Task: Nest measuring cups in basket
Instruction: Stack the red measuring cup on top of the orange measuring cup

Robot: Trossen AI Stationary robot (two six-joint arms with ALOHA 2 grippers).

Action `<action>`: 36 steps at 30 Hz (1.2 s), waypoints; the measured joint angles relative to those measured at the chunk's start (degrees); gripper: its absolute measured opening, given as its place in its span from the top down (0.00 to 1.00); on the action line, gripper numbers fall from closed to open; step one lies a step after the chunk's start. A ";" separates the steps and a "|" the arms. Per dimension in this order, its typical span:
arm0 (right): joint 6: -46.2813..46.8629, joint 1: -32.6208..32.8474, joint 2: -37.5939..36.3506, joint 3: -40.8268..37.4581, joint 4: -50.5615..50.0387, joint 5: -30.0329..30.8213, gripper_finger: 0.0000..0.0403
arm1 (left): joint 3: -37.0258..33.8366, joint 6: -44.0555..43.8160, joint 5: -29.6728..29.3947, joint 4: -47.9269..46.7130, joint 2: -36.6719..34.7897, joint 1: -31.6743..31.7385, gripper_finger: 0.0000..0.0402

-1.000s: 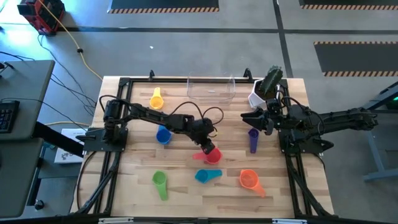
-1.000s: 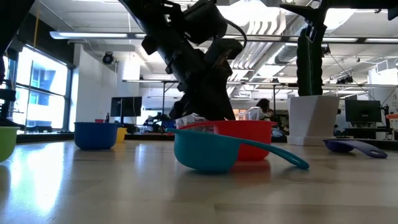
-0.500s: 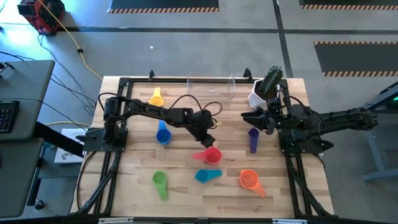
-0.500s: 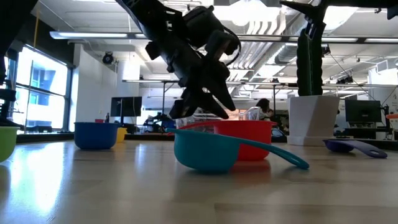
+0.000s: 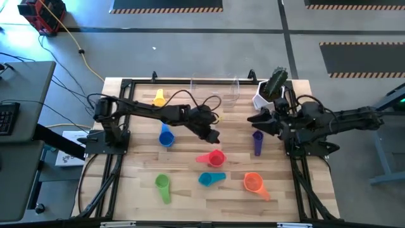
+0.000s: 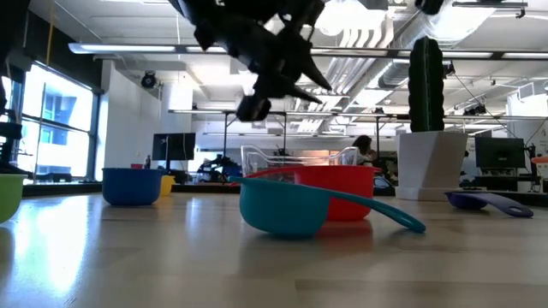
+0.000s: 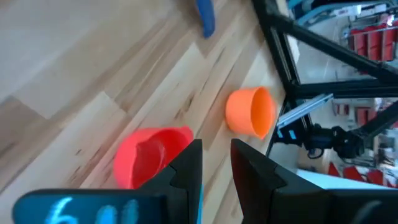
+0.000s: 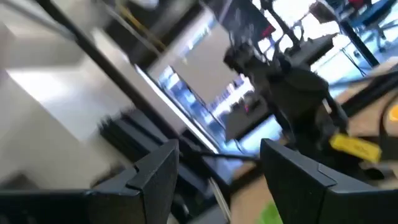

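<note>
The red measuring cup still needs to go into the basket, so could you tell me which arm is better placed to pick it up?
Probably the left. The left gripper hangs just above the red cup at mid-table, with nothing held. The right gripper sits by the purple cup, farther from it.

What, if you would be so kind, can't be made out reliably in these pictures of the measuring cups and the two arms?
- Basket: clear walls are faint in the high view; in the low view the red cup and teal cup cover most of it.
- Green cup: cut off by the low view's edge.
- Right gripper: its wrist view is motion-blurred, so little beyond the fingers reads clearly.
- Left gripper: nothing shows between its fingers; the red cup lies partly behind them.
</note>
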 joint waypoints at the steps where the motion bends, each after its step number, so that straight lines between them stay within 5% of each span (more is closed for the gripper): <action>1: -0.91 0.43 0.99 2.46 -3.79 -0.01 0.46 | 0.00 0.44 -0.90 0.06 -0.86 -0.07 0.81; 6: -0.57 2.01 6.42 12.97 -21.10 1.41 0.46 | 0.00 4.59 -6.08 -3.27 -5.78 0.25 0.81; 12: 8.58 5.33 13.52 18.88 -30.61 7.32 0.46 | 0.00 10.63 -11.18 -12.87 -11.84 0.98 0.81; 21: 31.19 10.07 25.75 19.50 -32.39 11.94 0.46 | -0.04 19.15 -19.61 -24.67 -19.89 1.13 0.81; 36: 56.88 15.14 43.85 19.45 -33.21 12.99 0.46 | -0.04 29.97 -19.92 -31.22 -25.80 1.13 0.81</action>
